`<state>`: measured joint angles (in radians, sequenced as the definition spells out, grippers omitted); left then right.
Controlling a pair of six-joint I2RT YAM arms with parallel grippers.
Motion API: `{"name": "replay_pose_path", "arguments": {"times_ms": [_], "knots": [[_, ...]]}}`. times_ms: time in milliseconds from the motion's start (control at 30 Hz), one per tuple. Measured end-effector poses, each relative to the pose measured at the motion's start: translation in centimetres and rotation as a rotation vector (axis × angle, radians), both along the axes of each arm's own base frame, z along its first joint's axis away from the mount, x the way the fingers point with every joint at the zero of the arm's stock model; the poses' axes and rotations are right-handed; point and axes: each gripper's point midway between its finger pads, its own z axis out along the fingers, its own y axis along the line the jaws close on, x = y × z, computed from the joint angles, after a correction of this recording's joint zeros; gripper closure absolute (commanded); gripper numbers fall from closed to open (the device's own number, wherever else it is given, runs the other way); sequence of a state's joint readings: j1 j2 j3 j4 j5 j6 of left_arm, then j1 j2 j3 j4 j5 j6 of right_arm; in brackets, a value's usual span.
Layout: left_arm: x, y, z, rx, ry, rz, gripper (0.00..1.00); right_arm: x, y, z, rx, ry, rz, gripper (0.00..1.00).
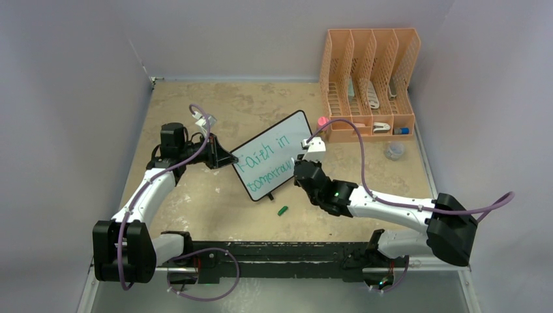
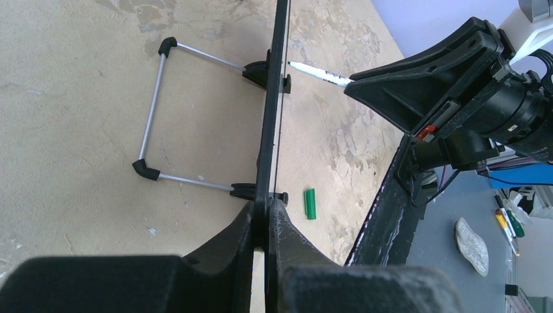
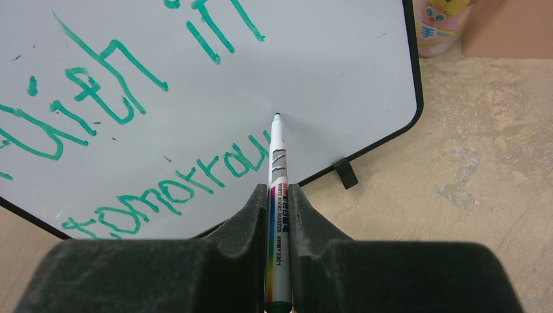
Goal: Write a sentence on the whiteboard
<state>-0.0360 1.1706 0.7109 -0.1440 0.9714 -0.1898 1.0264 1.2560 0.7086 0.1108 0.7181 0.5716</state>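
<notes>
Ahead of the right gripper (image 3: 278,190), clamped on a marker (image 3: 278,153), the board (image 3: 352,78) shows the sentence (image 3: 98,104) to "tomorrow", likely unfinished; the left gripper (image 2: 264,216) pinches the board's edge.

Whiteboard (image 1: 297,127) stands mid-table (image 1: 195,208), propped on its rear stand. Left gripper (image 1: 229,158) clamps its left edge. Right gripper (image 1: 302,166) sits on the board's right, gripping a marker (image 3: 276,156); tip at the board face, just right of the sentence's (image 1: 261,156) lower line. Cap (image 1: 282,210) lies on the table before the board. File rack (image 1: 368,78) back right, small jar (image 1: 393,151) before it.
</notes>
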Motion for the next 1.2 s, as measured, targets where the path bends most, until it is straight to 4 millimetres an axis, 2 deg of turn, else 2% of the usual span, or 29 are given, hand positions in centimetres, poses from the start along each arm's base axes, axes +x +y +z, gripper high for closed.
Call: {"name": "replay_pose_path", "arguments": {"times_ms": [1200], "knots": [[0.04, 0.00, -0.04, 0.003, 0.000, 0.002, 1.00, -0.28, 0.32, -0.53, -0.003, 0.022, 0.022, 1.00]]}}
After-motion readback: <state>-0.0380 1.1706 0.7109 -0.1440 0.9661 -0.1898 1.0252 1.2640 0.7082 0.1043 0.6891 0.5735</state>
